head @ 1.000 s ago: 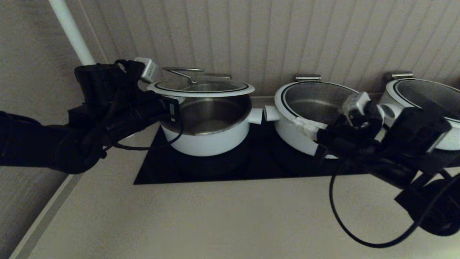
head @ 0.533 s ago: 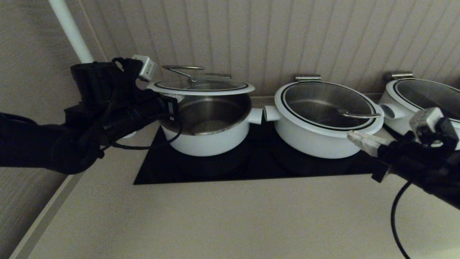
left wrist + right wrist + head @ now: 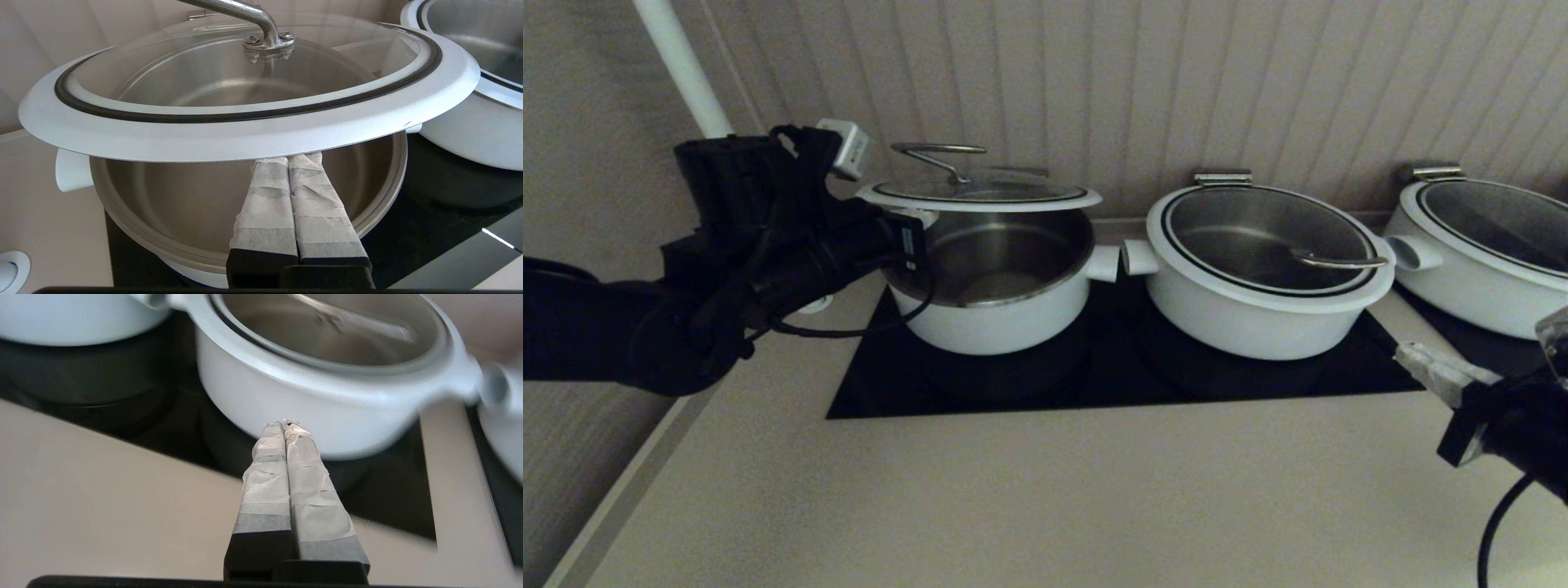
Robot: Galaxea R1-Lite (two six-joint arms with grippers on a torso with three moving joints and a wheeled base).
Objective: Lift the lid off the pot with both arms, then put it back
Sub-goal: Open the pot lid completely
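Note:
The lid, glass with a broad white rim and an arched steel handle, is held raised above the straight-sided white pot, and the steel inside shows beneath it. My left gripper is shut. Its taped fingertips are tucked under the lid's white rim on the pot's left side and bear it up. I cannot tell whether the lid's far edge touches the pot. My right gripper is shut and empty, low at the right edge over the counter, pointing toward the middle pot.
A wider white pot with its own lid stands right of the task pot, their side handles almost touching. A third pot stands at far right. All are on a black cooktop. A white pole rises behind my left arm.
My right arm has pulled back from in front of the middle pot to the right edge. My left gripper has raised the lid slightly higher.

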